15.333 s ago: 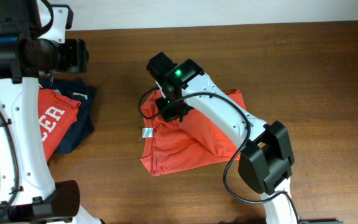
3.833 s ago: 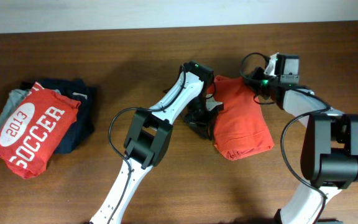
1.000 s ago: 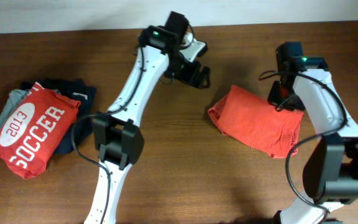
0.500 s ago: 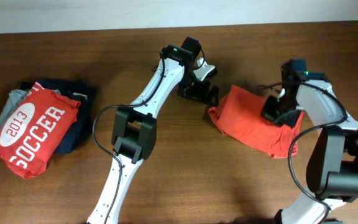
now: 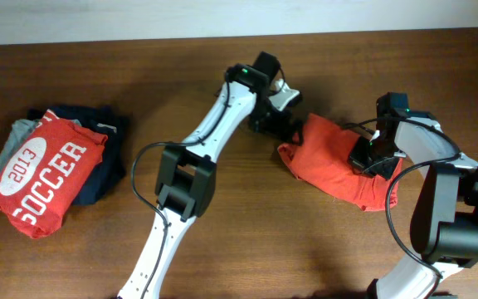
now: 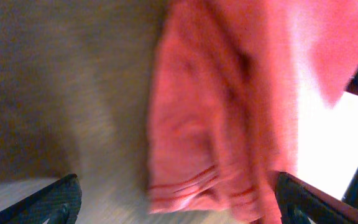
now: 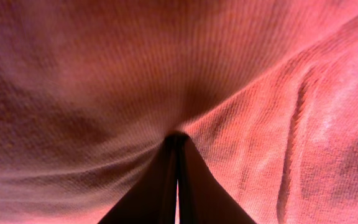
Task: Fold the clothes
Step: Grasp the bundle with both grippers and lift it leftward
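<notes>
Where the right gripper [image 7: 177, 142] meets the cloth, its two fingers are pressed together with no gap. The orange-red T-shirt [image 7: 104, 74] dimples and creases toward their tips. Whether a thin pinch of fabric is caught there or the tips merely bear down on it, the wrist view does not settle. Either way it reads as an anchor: that hand sits on the part of the bundle nearest its own arm, likely so the T-shirt cannot slide while the other end is worked. Across the garment, the left gripper [image 6: 176, 202] is spread wide and empty. One finger stands to each side of the stitched hem just ahead of it, with bare table [image 6: 73, 93] beside that edge. From overhead I cannot tell whether this hand touches the cloth or stops just short. The wide stance suits taking the layered edge for a further fold, since the bundle is compact but rumpled. Well away, out beyond the left arm's elbow, a folded red shirt [image 5: 44, 174] printed "2013 SOCCER" rests on dark navy and grey garments [image 5: 106, 158], probably the stack this one is to join.
</notes>
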Robot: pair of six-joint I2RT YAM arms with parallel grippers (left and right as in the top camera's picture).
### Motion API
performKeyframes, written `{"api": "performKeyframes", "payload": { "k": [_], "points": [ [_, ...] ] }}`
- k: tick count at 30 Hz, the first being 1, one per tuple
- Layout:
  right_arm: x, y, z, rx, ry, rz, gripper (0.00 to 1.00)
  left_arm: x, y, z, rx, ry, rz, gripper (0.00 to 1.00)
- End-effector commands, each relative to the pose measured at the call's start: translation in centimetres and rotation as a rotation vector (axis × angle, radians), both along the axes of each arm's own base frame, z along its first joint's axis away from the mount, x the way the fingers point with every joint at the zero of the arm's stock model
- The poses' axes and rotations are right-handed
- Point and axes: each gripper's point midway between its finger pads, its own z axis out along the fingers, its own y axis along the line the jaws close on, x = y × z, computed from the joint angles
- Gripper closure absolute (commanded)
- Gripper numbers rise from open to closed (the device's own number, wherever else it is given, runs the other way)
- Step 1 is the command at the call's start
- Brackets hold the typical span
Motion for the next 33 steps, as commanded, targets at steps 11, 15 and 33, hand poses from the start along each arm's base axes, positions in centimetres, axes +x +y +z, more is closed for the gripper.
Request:
{"api": "performKeyframes", "payload": {
  "k": [11, 15, 33],
  "points": [
    [-0.9, 0.0, -1.2, -0.002, 0.036, -0.013, 0.96, -6.8, -5.8, -3.2, -0.093, 0.181, -0.132, 0.07],
    [-0.9, 0.0, -1.2, -0.001, 0.036, -0.013, 0.96, -6.6, -6.8, -2.5, -0.155, 0.176, -0.142, 0.07],
    [-1.3, 0.1, -1.2, 0.002, 0.052, -0.013, 0.96, -7.3, -10.0, 2.0, -0.453, 0.257, -0.194, 0.79]
  ]
}}
